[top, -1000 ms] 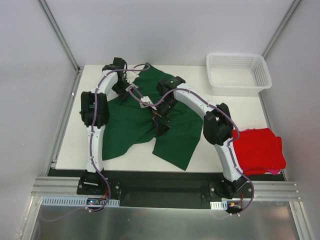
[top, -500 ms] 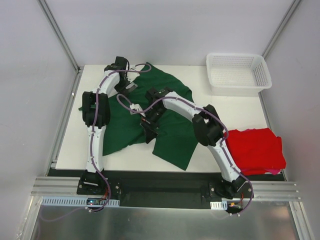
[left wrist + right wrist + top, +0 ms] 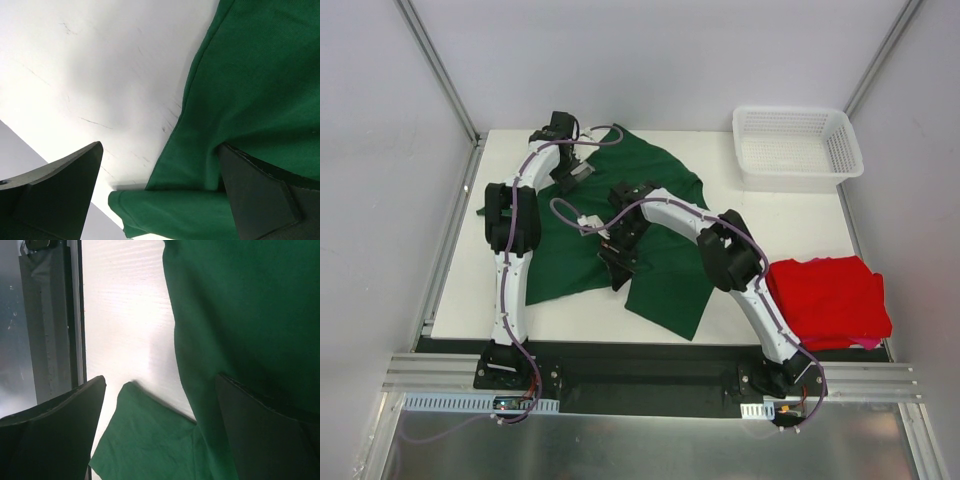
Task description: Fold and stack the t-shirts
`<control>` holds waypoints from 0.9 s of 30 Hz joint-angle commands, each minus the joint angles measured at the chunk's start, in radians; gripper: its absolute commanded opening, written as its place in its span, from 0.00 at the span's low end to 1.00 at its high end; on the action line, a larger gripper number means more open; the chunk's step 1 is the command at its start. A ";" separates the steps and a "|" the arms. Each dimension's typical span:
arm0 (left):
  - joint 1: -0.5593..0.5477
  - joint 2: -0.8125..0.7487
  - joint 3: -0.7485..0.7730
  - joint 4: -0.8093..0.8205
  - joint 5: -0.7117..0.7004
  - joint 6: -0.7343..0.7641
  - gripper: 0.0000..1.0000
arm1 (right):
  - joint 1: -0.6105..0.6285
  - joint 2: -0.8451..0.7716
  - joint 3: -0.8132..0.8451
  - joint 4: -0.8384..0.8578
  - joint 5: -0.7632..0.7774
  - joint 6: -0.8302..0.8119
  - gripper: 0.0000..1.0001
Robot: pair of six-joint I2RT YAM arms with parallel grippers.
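Observation:
The dark green t-shirt (image 3: 670,255) lies spread and rumpled across the middle of the white table (image 3: 770,215). My left gripper (image 3: 570,172) is at the shirt's far left edge. In the left wrist view it (image 3: 160,200) is open, with a folded green edge (image 3: 200,210) between the fingers. My right gripper (image 3: 618,268) reaches across to the shirt's near middle. In the right wrist view it (image 3: 160,435) is open over a green flap (image 3: 145,440) and bare table. The red t-shirt (image 3: 830,300) lies folded at the near right.
A white mesh basket (image 3: 798,147) stands at the back right corner. White walls and metal posts enclose the table. A black strip and metal rail (image 3: 650,385) run along the near edge by the arm bases.
My right arm has swung left and nearer across the green shirt, uncovering its far right part. The shirt's lower left part has drawn in slightly. My left gripper has barely moved.

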 commanded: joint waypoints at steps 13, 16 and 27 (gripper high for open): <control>-0.010 0.031 0.038 0.120 -0.073 0.108 0.99 | 0.079 0.054 -0.047 -0.223 0.075 -0.111 0.96; -0.010 0.033 0.037 0.145 -0.089 0.120 0.99 | 0.085 0.055 -0.045 -0.275 0.092 -0.148 0.96; 0.007 0.050 0.032 0.275 -0.150 0.189 0.99 | 0.111 0.080 -0.051 -0.361 0.095 -0.208 0.96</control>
